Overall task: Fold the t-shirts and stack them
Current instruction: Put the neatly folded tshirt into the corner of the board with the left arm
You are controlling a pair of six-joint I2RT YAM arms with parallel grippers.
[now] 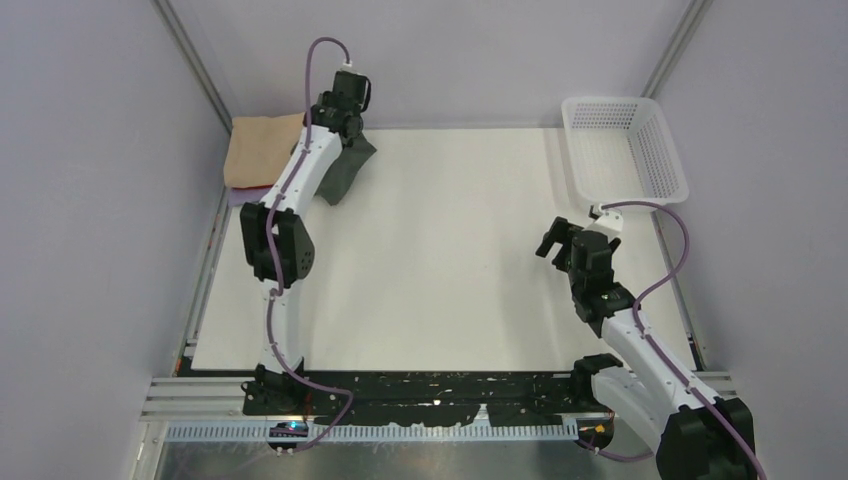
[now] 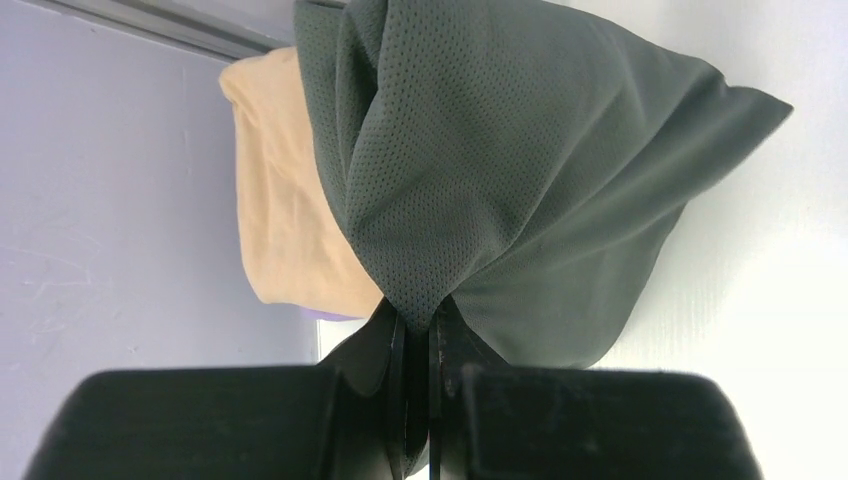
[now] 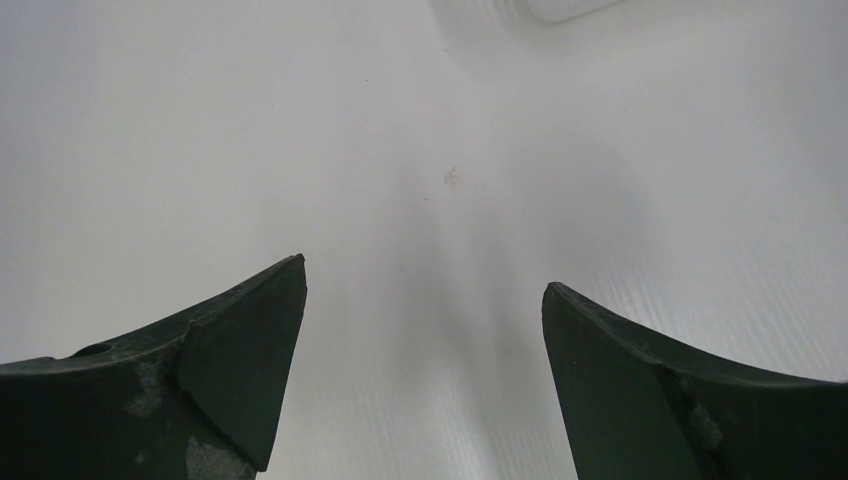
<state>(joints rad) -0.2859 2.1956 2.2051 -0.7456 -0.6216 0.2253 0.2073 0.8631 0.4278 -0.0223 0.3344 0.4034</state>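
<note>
My left gripper clamps the charcoal t-shirt just beside the stacked peach-tan t-shirt, far left; I judge its placement outstanding. My right gripper hangs open, empty.

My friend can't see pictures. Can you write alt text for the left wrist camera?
The left gripper, shut, pinches a bunched dark grey mesh t-shirt over the white table. A folded peach-tan t-shirt lies behind it, next to a pale wall.

Grey mesh-knit t-shirt, matt white table
</note>
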